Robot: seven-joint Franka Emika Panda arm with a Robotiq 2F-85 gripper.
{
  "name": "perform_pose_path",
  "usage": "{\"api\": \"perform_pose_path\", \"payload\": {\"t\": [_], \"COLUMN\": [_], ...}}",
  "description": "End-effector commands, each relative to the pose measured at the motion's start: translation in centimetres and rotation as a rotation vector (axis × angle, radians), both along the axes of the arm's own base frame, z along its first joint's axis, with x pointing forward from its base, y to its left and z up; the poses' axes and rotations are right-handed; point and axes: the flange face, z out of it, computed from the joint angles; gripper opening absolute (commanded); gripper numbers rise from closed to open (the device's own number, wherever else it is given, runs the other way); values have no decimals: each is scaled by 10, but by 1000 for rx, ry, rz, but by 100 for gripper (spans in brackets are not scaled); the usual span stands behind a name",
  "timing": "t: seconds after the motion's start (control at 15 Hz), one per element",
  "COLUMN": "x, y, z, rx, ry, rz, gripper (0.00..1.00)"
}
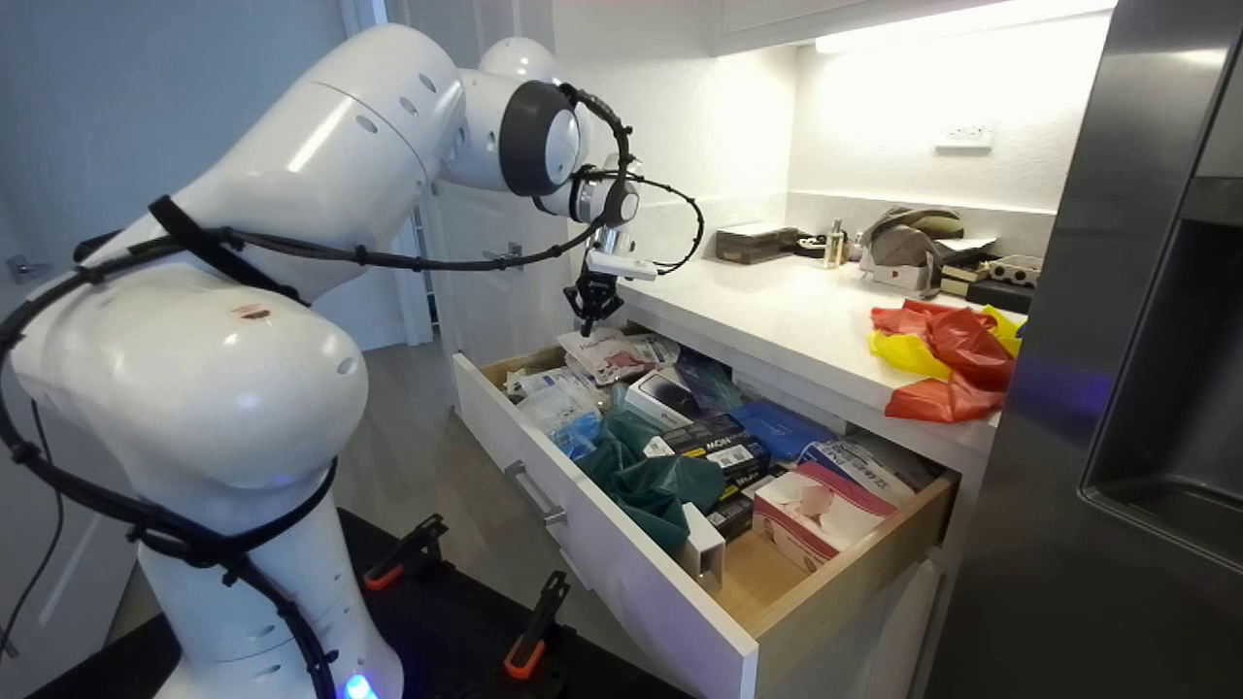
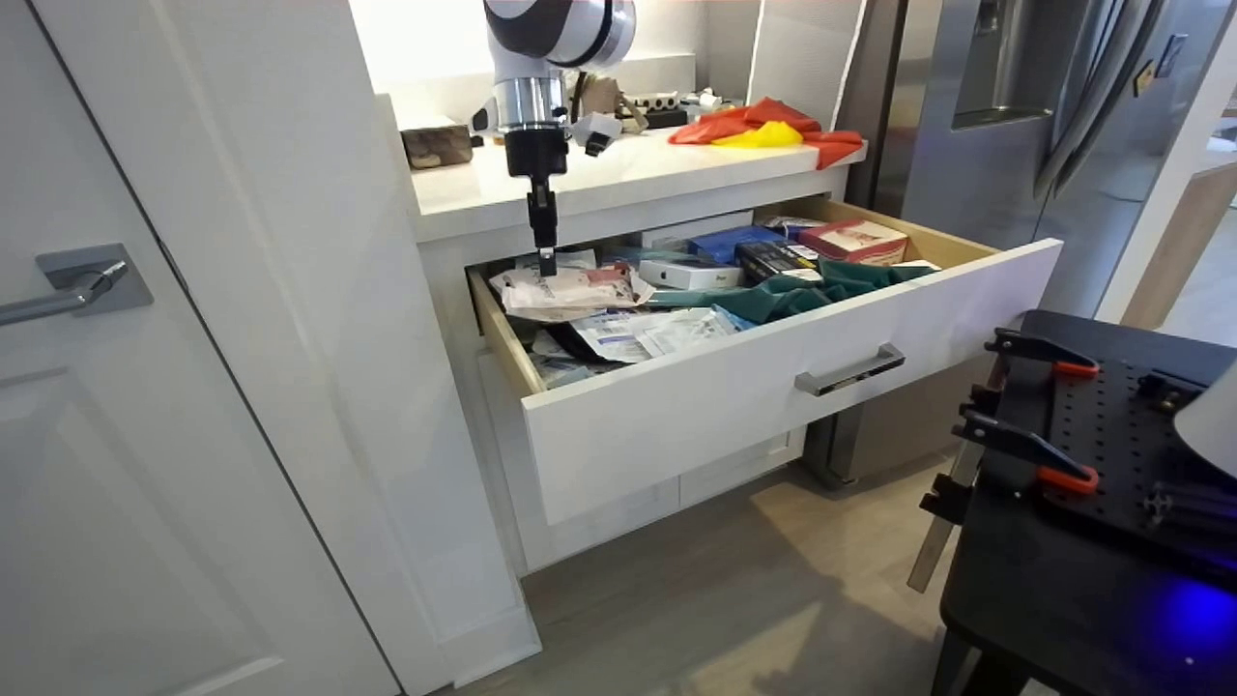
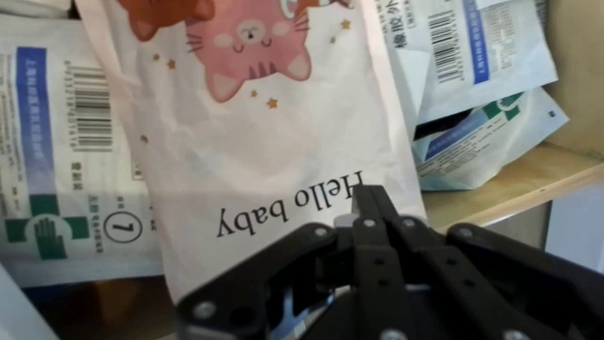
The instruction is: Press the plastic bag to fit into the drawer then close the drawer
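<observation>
The plastic bag is a pale pink "Hello baby" bag with cartoon animals, lying on other packets at one end of the drawer. It shows in both exterior views [image 1: 614, 356] [image 2: 570, 292] and fills the middle of the wrist view [image 3: 283, 137]. The white drawer [image 1: 621, 553] [image 2: 676, 430] is pulled far out and full of items. My gripper [image 1: 587, 330] [image 2: 547, 266] points down over the bag. Its fingers are together with nothing between them, and the tips [image 3: 370, 189] overlap the bag's lettering in the wrist view. I cannot tell whether they touch the bag.
White glove packets [image 3: 80, 156] and a dark green bag [image 1: 646, 476] lie in the drawer beside boxes. The white counter [image 2: 618, 174] overhangs the drawer's back. A red and yellow bag [image 1: 952, 354] hangs over its edge. A fridge [image 1: 1088, 388] stands beside it.
</observation>
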Motion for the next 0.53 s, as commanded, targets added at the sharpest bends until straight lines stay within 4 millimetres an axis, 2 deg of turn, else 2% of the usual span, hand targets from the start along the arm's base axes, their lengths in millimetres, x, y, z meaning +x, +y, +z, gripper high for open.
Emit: {"api": "perform_pose_path", "payload": {"t": [0.0, 0.2, 0.47], "x": [3, -3, -18], "y": [7, 14, 22], "z": [-23, -50, -74], "rx": [-35, -35, -64], "ry": [-99, -163, -189], "rz": [-4, -43, -41], "gripper": [0, 0, 0]}}
